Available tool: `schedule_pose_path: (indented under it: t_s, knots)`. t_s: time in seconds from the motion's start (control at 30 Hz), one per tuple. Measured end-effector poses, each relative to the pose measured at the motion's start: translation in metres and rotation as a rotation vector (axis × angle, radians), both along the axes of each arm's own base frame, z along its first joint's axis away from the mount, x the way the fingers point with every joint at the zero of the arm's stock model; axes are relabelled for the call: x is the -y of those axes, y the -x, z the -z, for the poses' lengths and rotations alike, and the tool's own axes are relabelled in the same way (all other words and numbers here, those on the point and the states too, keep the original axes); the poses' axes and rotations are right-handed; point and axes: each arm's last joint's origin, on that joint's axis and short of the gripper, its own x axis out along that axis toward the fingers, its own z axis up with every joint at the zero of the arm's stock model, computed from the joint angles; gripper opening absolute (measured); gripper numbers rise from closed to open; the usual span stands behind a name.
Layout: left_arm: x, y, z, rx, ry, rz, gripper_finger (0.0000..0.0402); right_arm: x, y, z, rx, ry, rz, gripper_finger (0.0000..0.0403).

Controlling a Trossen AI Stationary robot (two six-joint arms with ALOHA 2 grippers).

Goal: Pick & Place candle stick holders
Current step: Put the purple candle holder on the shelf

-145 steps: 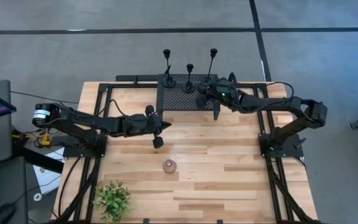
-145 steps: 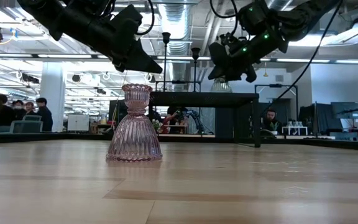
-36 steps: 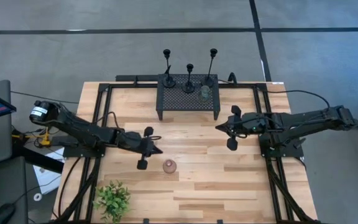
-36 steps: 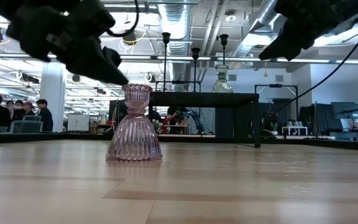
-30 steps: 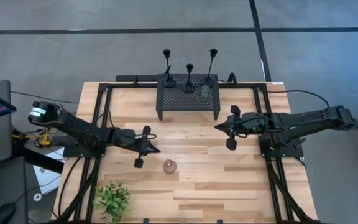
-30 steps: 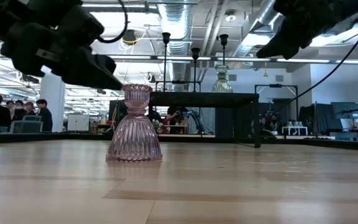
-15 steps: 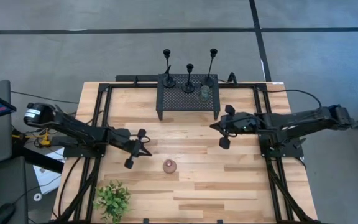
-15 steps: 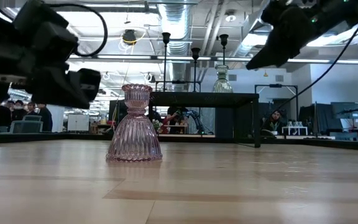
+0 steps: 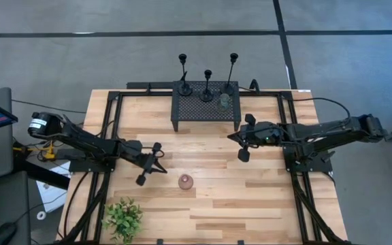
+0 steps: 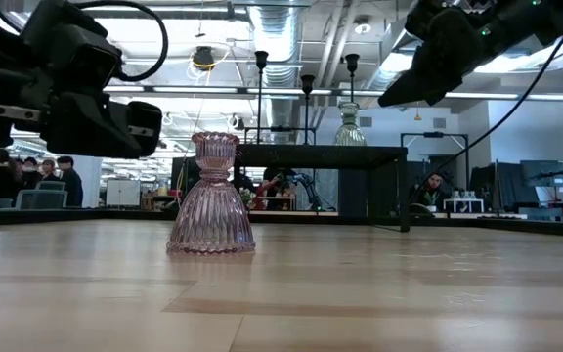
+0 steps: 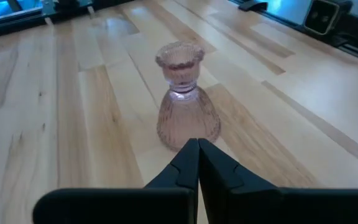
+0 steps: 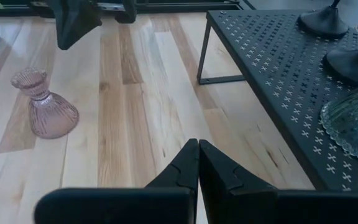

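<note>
The butcher-block table (image 9: 209, 204) carries, at its far edge, a black perforated metal stand (image 9: 205, 105) raised on thin legs, and this stand bears most of the objects. Along its back edge stand three slim black candle stick holders, each upright on a round flat base: the left one (image 9: 183, 73) tall, the middle one (image 9: 207, 85) shortest, the right one (image 9: 232, 71) tall. Just in front of the right one, also on the stand, sits a clear ribbed glass holder (image 9: 224, 100), whose fluted skirt shows at the edge of the right wrist view (image 12: 353, 121). The left arm reaches in from the table's left side, and its left gripper (image 9: 160, 165) has its fingers pressed together with nothing between them, hanging above the wood just left of the pink glass holder. The right arm stretches in from the right side; the right gripper (image 9: 231, 138) is likewise closed on nothing, in front of the stand's right end. A small leafy green plant (image 9: 122, 219) sits at the near left corner. The pink ribbed glass candle holder (image 9: 186, 182) stands upright on the bare wood near the middle of the table, well apart from the stand, touched by neither gripper
</note>
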Motion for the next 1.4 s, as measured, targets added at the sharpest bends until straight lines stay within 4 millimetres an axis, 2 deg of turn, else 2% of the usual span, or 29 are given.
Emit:
schedule_pose_path:
  t_s: [0.23, 0.67, 0.83, 1.0, 1.23, 1.4]
  knots:
    - [0.000, -0.004, 0.006, -0.043, 0.050, -0.021, 0.0045, 0.000, 0.000, 0.000, 0.000, 0.000, 0.000, 0.0000]
    - [0.002, -0.018, 0.020, -0.062, 0.167, -0.049, 0.0187, 0.000, 0.000, 0.000, 0.003, -0.005, 0.002, 0.0000]
    - [0.004, -0.029, 0.017, 0.005, 0.180, -0.043, 0.0231, 0.000, 0.000, 0.000, 0.003, -0.005, 0.002, 0.0001]
    - [0.007, -0.048, 0.012, 0.015, 0.182, -0.042, 0.0247, 0.000, 0.000, 0.000, 0.001, -0.004, 0.002, 0.0001]
    - [0.011, -0.076, 0.015, -0.007, 0.183, -0.038, 0.0243, 0.000, 0.000, 0.001, -0.006, -0.001, 0.000, 0.0001]
    - [0.017, -0.085, 0.008, 0.001, 0.234, -0.004, 0.0243, 0.000, 0.001, 0.002, -0.029, 0.000, 0.000, 0.0001]
